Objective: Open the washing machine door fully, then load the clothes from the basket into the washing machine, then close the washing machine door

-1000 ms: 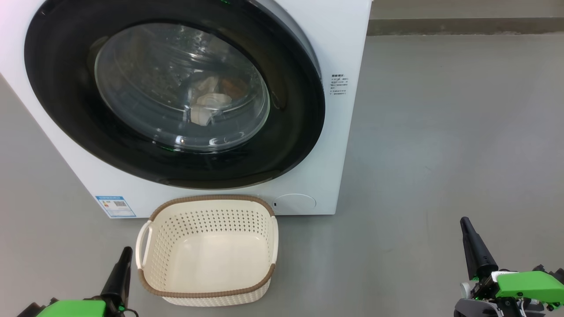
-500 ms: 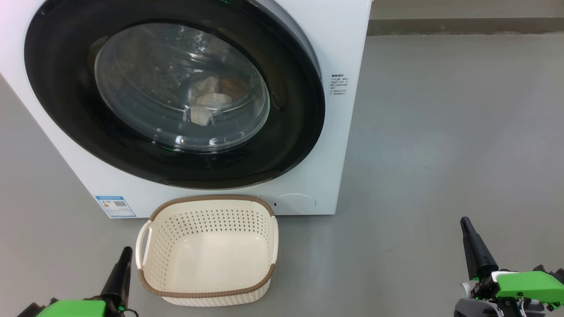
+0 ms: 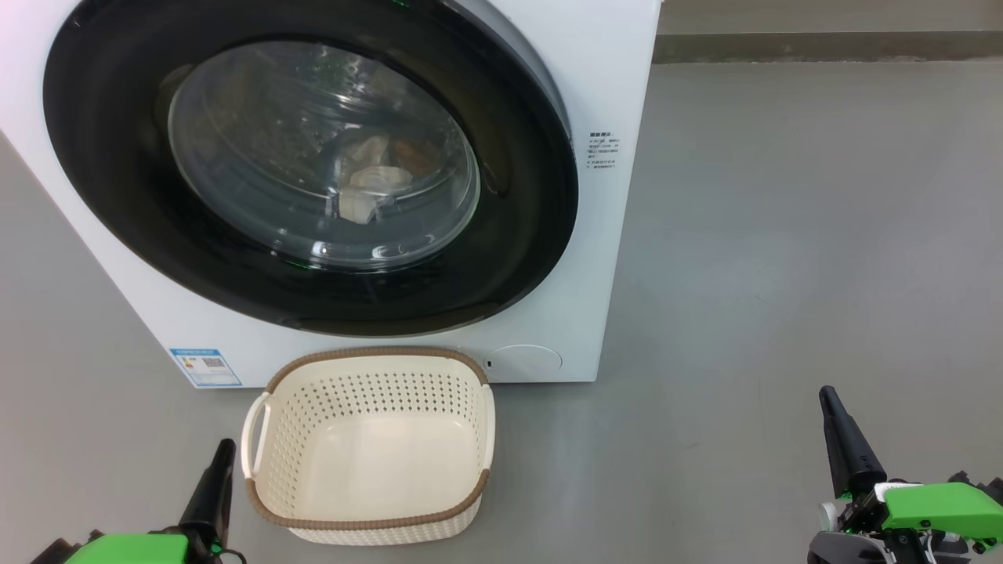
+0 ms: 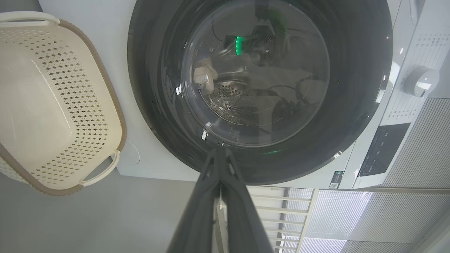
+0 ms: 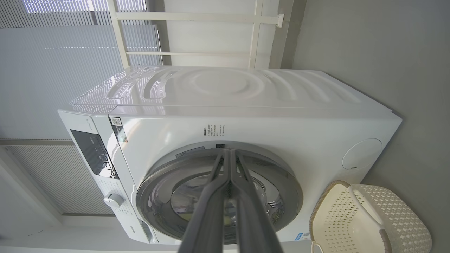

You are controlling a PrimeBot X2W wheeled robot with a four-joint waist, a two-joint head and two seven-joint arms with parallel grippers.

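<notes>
The left tool (image 3: 225,450) hangs low over the floor beside the basket's left handle, fingers pressed together and empty. The basket (image 3: 368,354) sits empty at the foot of the washing machine (image 3: 619,78). The washing machine door (image 3: 117,196) looks shut, with the clothes (image 3: 372,184) behind its glass. The last step seems done, so no further reach is called for. The right tool (image 3: 829,403), well apart, is likewise closed and empty.

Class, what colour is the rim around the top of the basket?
Brown, woven-looking rim on the cream basket; clearest in the head view.
</notes>
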